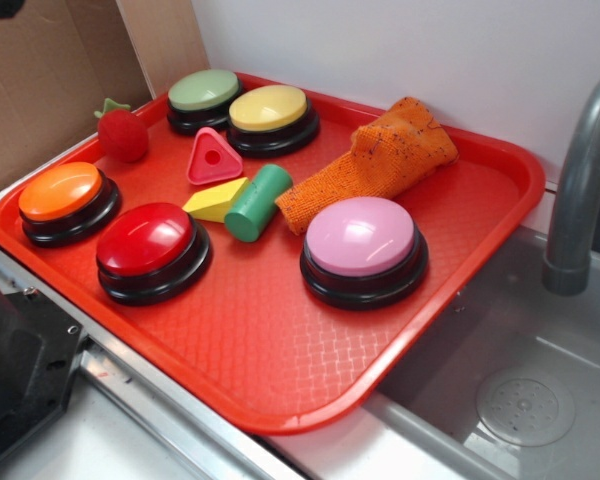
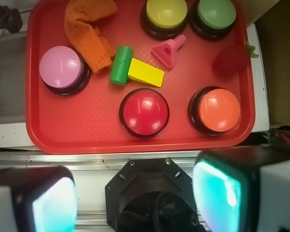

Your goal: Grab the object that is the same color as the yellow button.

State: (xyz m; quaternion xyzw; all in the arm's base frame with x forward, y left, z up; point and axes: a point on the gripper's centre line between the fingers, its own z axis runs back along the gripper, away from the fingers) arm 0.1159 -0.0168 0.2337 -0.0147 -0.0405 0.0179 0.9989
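Closest to the wrist camera, the gripper (image 2: 135,193) hangs high over the counter edge with its two fingers (image 2: 48,203) spread wide apart, nothing between them, blurred at the bottom of the view. Just past them sits the red tray (image 1: 280,380), its near rim short of the claw. On the tray's front row, the red button (image 1: 152,245) and the orange button (image 1: 65,198) sit side by side, with the pink button (image 1: 362,245) off toward the sink (image 1: 520,380). And there's the target: the yellow block (image 1: 214,202) lies flat near the middle of the tray, just behind the red button, one end touching the green cylinder (image 1: 257,202). The pink triangle (image 1: 213,160) sits just beyond the block, close but apart from it. An orange cloth (image 1: 375,160) sprawls next to the cylinder, behind the pink button. Farther back, the yellow button (image 1: 270,115) and the green button (image 1: 204,97) stand nearly touching along the far rim. A toy strawberry (image 1: 122,132) rests at the tray's edge, near the green button. The grey tap (image 1: 580,190) rises over the sink.
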